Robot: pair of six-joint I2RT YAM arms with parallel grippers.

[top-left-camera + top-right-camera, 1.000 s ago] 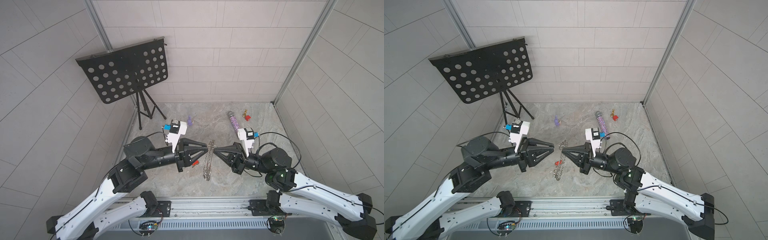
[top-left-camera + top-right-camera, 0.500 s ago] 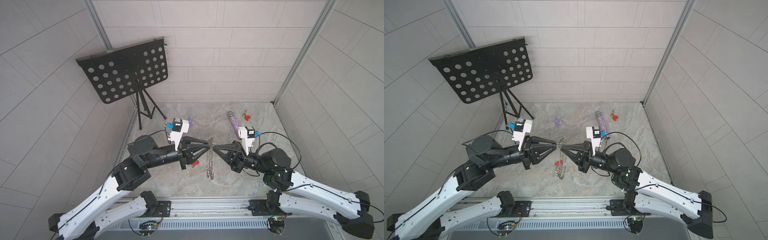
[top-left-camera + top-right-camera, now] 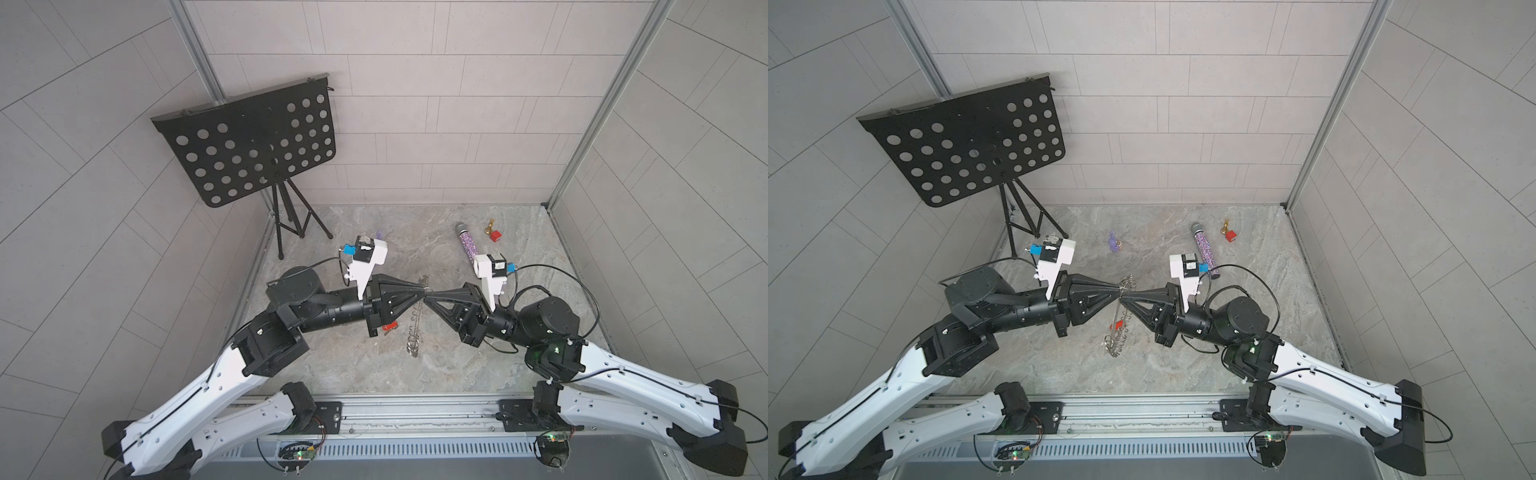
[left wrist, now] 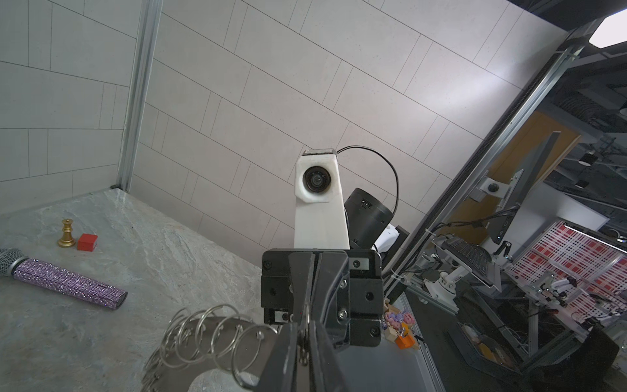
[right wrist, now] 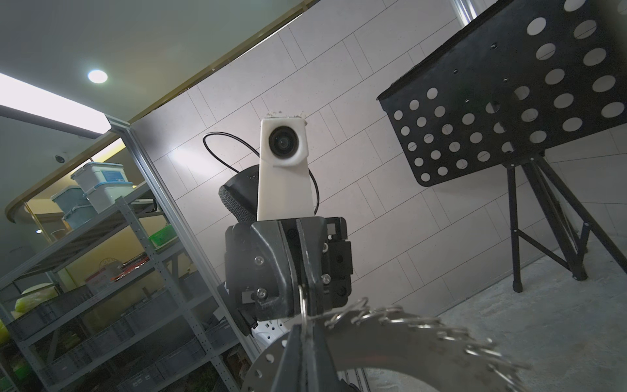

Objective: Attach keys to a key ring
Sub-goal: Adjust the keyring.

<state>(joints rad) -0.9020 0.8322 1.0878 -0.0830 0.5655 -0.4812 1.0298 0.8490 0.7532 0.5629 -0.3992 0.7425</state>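
My desk (image 3: pixel 457 365) has a grey marbled top, with my black music stand (image 3: pixel 249 145) planted on its tripod in the far left corner. Near the far right corner lie a glittery purple microphone (image 3: pixel 468 245), a gold chess piece (image 3: pixel 491 226) and a red cube (image 3: pixel 495 237) just beside it. A small purple figure (image 3: pixel 1113 243) sits toward the far edge, and the red-tagged key (image 3: pixel 388 327) lies near the middle

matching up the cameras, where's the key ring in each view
Both top views: key ring, edge-on at the picture's centre.
Left wrist: key ring along the lower edge, left of centre.
Right wrist: key ring along the lower edge, centre to right.
Shared landmark: the point where left hand and right hand pinch its rim.
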